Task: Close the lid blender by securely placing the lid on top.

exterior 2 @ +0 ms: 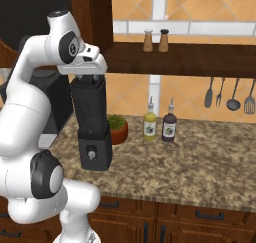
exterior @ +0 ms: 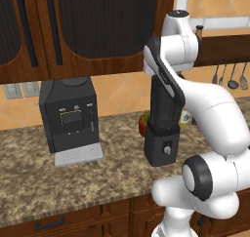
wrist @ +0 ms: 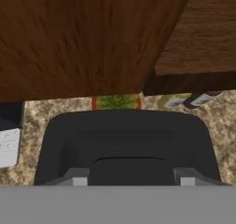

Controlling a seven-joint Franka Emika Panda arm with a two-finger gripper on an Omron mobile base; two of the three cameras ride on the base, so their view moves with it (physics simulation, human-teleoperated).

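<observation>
Gripper (exterior 2: 91,77) atop blender (exterior 2: 92,127), hand view shows lid (wrist: 131,170) between fingertips

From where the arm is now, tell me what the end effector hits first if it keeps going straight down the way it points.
The end effector points down, directly above the blender. It would meet the black lid on the jar top first; how much gap remains is unclear.

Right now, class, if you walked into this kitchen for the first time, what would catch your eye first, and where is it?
First, the big white arm, bent over the granite counter with its gripper right at the top of the tall dark blender in the middle. Next, the black coffee machine to the blender's left, under the dark cabinets. Then the two bottles and small potted plant by the tiled wall.
</observation>
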